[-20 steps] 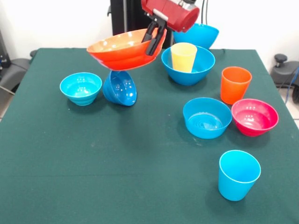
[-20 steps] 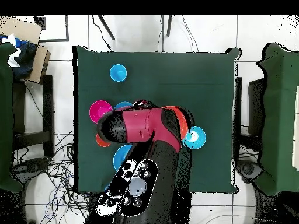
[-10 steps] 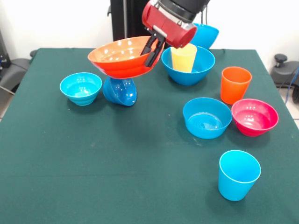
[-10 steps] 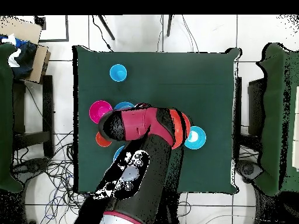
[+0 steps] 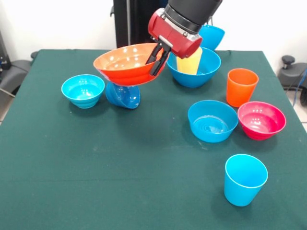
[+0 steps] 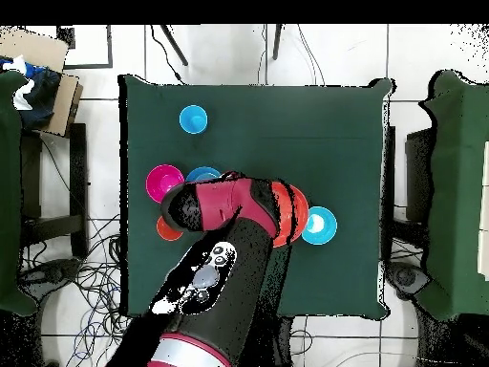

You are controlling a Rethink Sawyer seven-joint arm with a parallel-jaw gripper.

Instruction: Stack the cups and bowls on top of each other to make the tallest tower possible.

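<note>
1. Lowered since before: orange bowl [image 5: 128,63], now held tilted above the dark blue bowl [image 5: 123,95].
2. Its right rim is pinched by the gripper [image 5: 157,56].
3. Yellow cup [image 5: 190,63] sits in the blue bowl [image 5: 199,72] behind.

Glossy plastic all round: the wide orange bowl [image 5: 128,63] catches white highlights, the magenta-red bowl [image 5: 261,120] and light blue cup [image 5: 244,179] shine smooth. Underneath, the dark green tablecloth [image 5: 120,163] looks matt, soft cloth, faintly speckled.
</note>
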